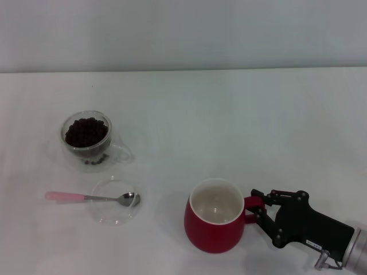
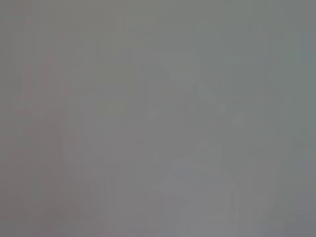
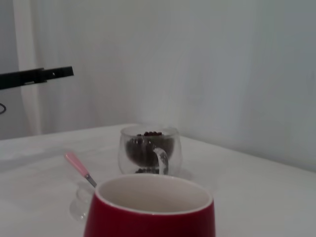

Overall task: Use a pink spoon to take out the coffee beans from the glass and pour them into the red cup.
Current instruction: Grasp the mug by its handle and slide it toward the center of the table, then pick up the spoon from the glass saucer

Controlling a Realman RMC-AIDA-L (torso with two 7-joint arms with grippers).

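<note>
The red cup (image 1: 215, 224) stands upright at the front, its cream inside empty; it also fills the bottom of the right wrist view (image 3: 150, 217). My right gripper (image 1: 259, 207) reaches in from the right, its fingers closed around the cup's red loop handle. The glass (image 1: 86, 140) stands at the far left, heaped with coffee beans (image 1: 86, 132), and also shows in the right wrist view (image 3: 148, 150). The pink spoon (image 1: 92, 198) lies in front of the glass, its bowl resting on a flat clear disc (image 1: 114, 201). My left gripper is out of the head view; the left wrist view is a blank grey.
The white table (image 1: 241, 126) stretches between the cup and the back wall. In the right wrist view the spoon (image 3: 79, 168) shows beyond the cup's rim, and my left gripper (image 3: 34, 76) juts in from the far side.
</note>
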